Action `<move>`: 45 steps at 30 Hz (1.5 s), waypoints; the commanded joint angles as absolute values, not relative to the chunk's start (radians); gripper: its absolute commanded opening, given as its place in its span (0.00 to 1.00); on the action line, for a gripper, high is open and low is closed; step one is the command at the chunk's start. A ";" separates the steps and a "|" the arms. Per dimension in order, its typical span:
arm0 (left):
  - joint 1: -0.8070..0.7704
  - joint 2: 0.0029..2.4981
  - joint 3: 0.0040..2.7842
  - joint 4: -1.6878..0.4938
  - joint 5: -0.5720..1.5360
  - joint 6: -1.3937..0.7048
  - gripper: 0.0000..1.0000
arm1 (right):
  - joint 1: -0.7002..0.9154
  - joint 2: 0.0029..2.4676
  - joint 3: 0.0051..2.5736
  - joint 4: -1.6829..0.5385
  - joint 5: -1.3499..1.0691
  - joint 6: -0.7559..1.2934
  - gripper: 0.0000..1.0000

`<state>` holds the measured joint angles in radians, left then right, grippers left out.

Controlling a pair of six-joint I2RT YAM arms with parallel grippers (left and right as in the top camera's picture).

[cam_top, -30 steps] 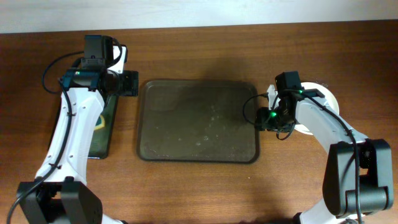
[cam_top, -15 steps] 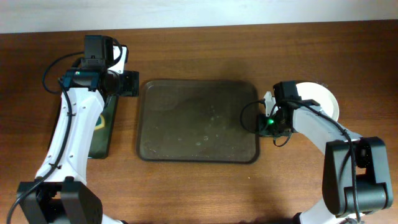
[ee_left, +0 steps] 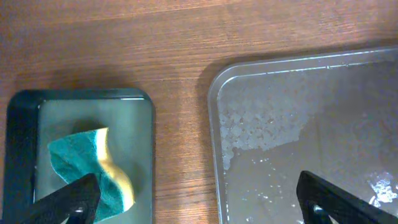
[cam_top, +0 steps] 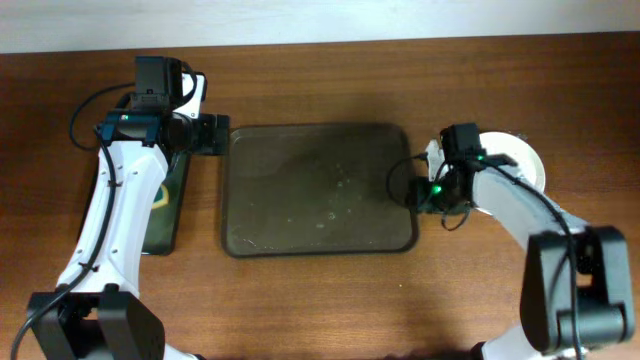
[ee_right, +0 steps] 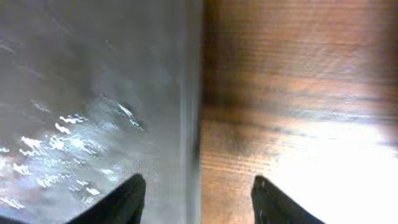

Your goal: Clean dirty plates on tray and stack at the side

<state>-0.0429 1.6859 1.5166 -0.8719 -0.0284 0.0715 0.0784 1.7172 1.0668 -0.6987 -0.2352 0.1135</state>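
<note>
Near right tabletop [cam_top: 600, 100] edge, plates [cam_top: 517, 157] lie: likely stiff, breakable, wet-slick; grip rim. Right hand [ee_right: 196, 193] open astride tray [cam_top: 320, 190] rim; left hand [ee_left: 199, 198] open.

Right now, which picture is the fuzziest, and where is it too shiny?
The right wrist view is fuzziest: the tray rim and wood grain are soft, and white glare washes out the table at lower right. The left wrist view is sharper, with wet shine on the tray. The overhead view is clear.
</note>
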 commanded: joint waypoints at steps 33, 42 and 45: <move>-0.044 1.691 1.517 -0.869 -0.014 0.084 0.99 | 0.080 0.136 0.035 0.216 -0.152 -0.123 0.98; -0.044 1.691 1.517 -0.869 -0.014 0.084 1.00 | 0.078 0.003 0.006 -0.062 -0.191 -0.120 0.99; -0.044 1.691 1.517 -0.869 -0.014 0.084 0.99 | 0.078 0.003 0.006 -0.062 -0.191 -0.120 0.98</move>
<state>-0.0429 1.6871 1.5166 -0.8711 -0.0216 0.0715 0.0784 0.0147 0.0113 -0.0578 -0.1749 -0.1169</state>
